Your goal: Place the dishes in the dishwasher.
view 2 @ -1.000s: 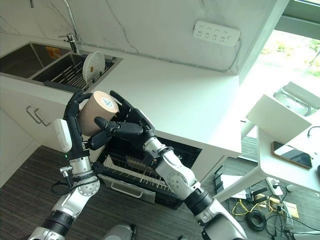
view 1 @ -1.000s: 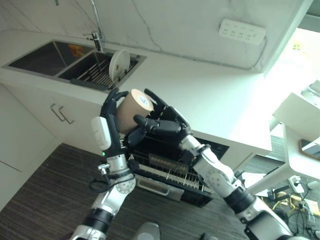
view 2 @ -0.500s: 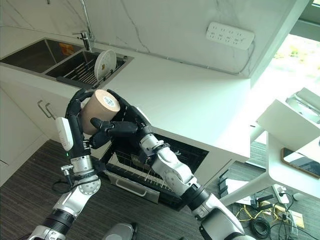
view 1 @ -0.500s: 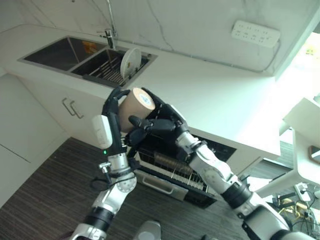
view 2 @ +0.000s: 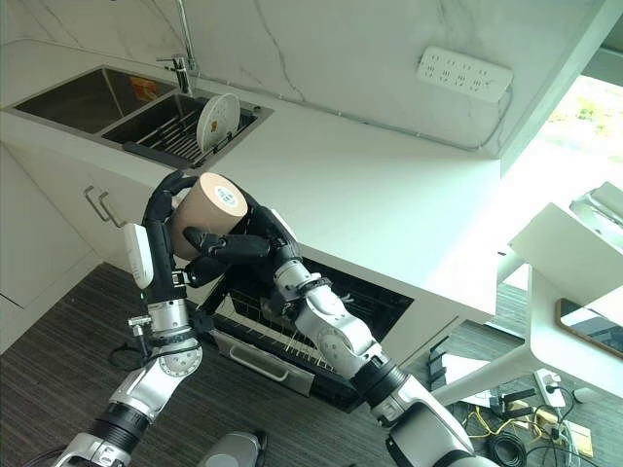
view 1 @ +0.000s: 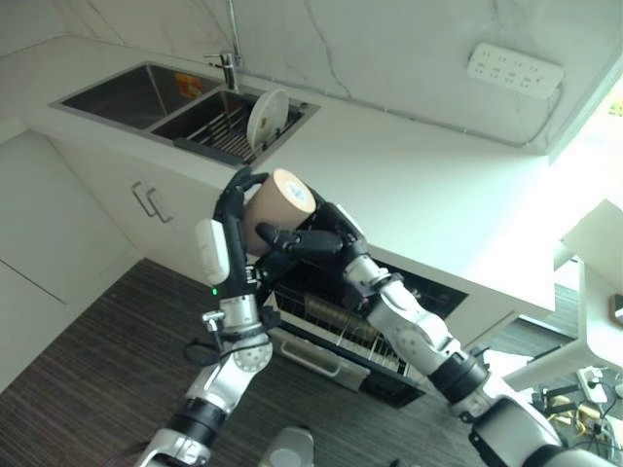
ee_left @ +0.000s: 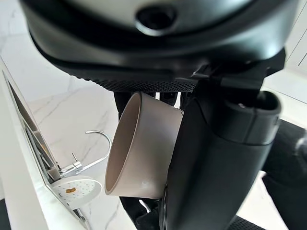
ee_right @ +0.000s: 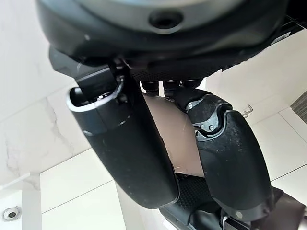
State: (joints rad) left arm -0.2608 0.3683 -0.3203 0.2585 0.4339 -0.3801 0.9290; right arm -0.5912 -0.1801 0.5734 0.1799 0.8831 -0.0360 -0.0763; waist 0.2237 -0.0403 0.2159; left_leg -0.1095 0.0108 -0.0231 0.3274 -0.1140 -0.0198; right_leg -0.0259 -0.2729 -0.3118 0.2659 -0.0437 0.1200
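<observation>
We count one tan cup (view 1: 276, 202) and one white plate (view 1: 266, 116). The cup is held up in the air between both of our hands, above the open dishwasher (view 2: 321, 326) and in front of the edge of the white desk (view 1: 409, 185). Its base faces up and carries a small label whose print we cannot read. Our left hand (view 1: 234, 209) stands upright on a raised forearm, fingers curled round the far side of the cup. Our right hand (view 2: 238, 245) reaches in from the other side, thumb and fingers wrapped against the cup's wall; the right wrist view shows the tan wall between them. The plate stands on edge in the rack of the sink (view 2: 127, 112), which has two basins and one tap (view 2: 182, 68). One white socket strip (view 2: 464, 74) is fixed to the marble wall. The dishwasher's one pulled-out rack (view 1: 326, 331) shows wire tines.
</observation>
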